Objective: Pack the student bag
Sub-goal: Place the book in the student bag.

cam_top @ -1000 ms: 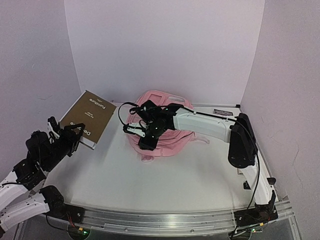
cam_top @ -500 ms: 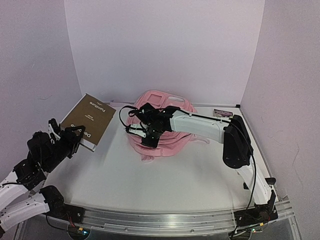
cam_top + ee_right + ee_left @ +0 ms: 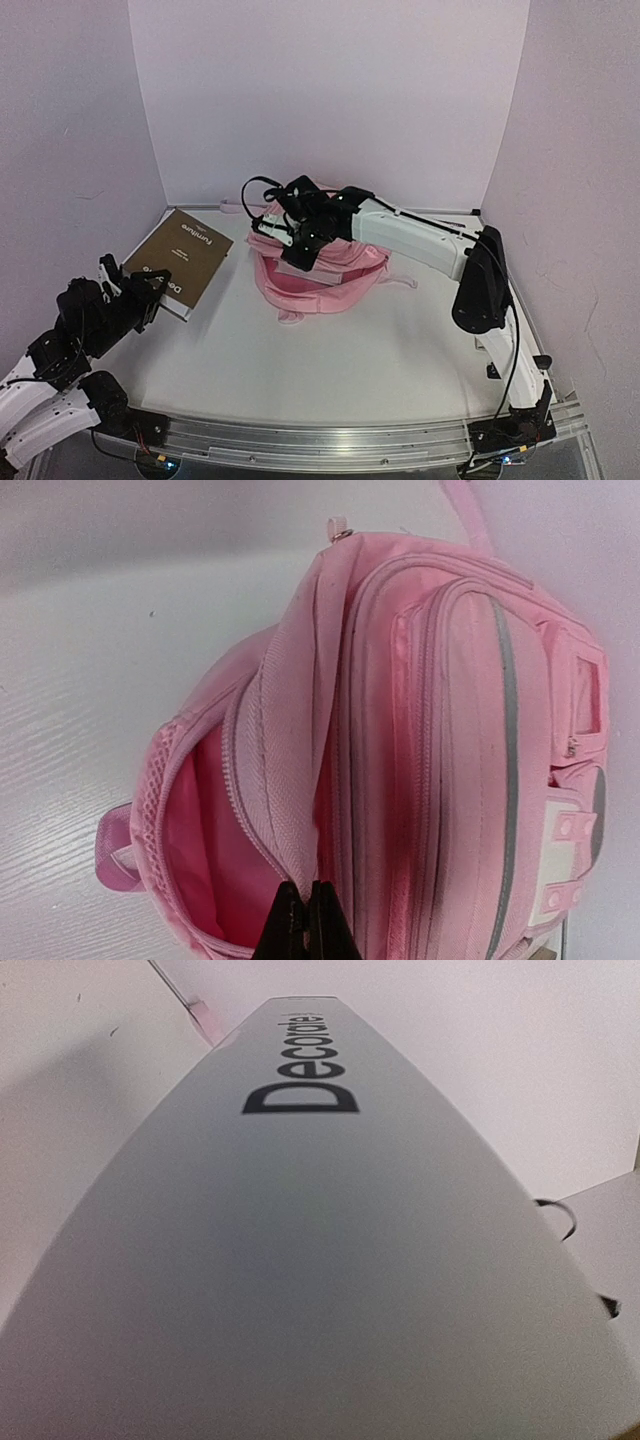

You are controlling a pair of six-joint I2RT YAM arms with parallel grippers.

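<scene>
The student bag (image 3: 322,280) is a pink backpack lying mid-table, and its zipped main pocket gapes open (image 3: 205,850). My right gripper (image 3: 297,248) is shut on the fabric flap at that opening's edge (image 3: 307,912) and holds it up off the table. Front pockets and a white patch (image 3: 565,855) show to the right. A brown book (image 3: 184,252) lies tilted at the left. My left gripper (image 3: 143,292) is shut on its near edge. In the left wrist view the book's pale spine (image 3: 320,1240) hides the fingers.
White walls close the table in on the left, back and right. A metal rail (image 3: 350,440) runs along the near edge with both arm bases. The bag's pale strap (image 3: 405,281) trails out to the right.
My right gripper closed on the bag's flap and pulled it up and back, widening the opening. The left arm lowered the book a little.
</scene>
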